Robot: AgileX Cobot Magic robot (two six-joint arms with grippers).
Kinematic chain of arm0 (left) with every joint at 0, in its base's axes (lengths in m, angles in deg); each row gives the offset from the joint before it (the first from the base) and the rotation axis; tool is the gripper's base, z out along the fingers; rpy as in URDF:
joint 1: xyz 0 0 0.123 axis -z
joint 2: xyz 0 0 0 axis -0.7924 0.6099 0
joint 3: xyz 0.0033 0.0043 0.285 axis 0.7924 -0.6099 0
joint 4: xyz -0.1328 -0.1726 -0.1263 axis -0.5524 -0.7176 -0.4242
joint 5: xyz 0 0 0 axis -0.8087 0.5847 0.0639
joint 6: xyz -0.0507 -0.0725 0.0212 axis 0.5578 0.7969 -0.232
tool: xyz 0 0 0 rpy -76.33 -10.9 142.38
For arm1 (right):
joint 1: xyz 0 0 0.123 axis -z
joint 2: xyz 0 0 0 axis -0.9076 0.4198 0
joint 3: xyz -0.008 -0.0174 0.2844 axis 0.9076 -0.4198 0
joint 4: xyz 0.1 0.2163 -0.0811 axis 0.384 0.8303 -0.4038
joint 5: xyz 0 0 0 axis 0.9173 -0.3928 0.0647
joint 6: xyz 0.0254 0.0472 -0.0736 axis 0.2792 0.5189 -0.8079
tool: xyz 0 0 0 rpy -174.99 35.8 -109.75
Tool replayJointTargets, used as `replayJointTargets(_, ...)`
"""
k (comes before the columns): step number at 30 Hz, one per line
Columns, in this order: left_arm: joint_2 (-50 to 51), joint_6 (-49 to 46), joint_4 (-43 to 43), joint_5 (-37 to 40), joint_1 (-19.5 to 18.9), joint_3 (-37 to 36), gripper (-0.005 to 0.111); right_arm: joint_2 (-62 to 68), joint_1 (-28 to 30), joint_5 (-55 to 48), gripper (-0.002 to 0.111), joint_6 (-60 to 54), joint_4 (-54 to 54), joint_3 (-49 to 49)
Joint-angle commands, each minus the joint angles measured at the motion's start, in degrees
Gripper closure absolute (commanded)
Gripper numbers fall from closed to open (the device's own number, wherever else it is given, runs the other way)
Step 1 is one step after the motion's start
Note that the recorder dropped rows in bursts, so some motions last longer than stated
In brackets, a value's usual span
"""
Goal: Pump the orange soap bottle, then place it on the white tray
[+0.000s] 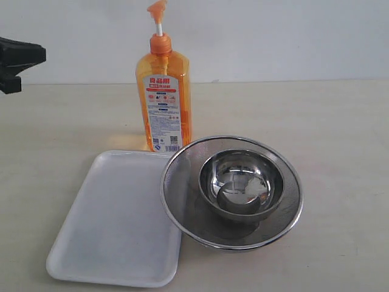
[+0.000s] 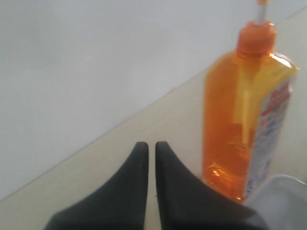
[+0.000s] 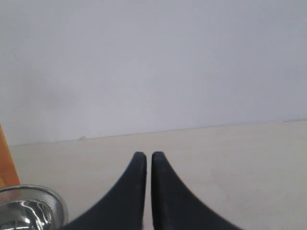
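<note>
Noted tall translucent orange plastic soap bottle (image 1: pixel 165 103) with white-and-red label, upright on pale beige tabletop (image 1: pixel 340 121), with orange pump head raised on white stem. Found it just behind far rim of flat rectangular white plastic tray (image 1: pixel 115 225), off the tray; cannot tell whether touching. Recorded round steel mesh strainer (image 1: pixel 182 207) right of tray, with edge overlapping tray's right rim, and small polished steel bowl (image 1: pixel 243 182) seated inside. Observed black left gripper (image 2: pixel 151 146) with jaws drawn together to a hairline slit, holding nothing, near bottle but apart from it. Logged black right gripper (image 3: pixel 145 155) likewise closed and empty, over bare tabletop.
</note>
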Motion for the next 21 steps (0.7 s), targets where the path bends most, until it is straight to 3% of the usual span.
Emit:
replayJointTargets(1,9.4,1.2,5.5,-17.1,-2.9,5.3,0.102,-0.3,0.1,0.2,0.107,6.3,0.0,0.0)
replayJointTargets(4,15.4,1.4,5.5,-18.2,-2.8,8.4,0.102,-0.3,0.1,0.2,0.107,12.8,0.0,0.0)
replayJointTargets(11,23.6,3.0,5.3,-18.2,-0.3,10.9,0.102,-0.3,0.1,3.0,0.107,13.1,0.0,0.0)
replayJointTargets(14,24.8,5.4,1.7,-18.2,0.3,10.9,0.102,-0.3,0.1,4.0,0.107,13.1,0.0,0.0)
replayJointTargets(17,24.7,11.2,1.3,-18.2,0.6,10.9,0.102,-0.3,0.1,6.1,0.107,13.1,0.0,0.0)
replayJointTargets(21,24.7,12.1,2.4,-18.2,0.8,10.9,0.102,-0.3,0.1,7.6,0.109,13.1,-0.4,0.0)
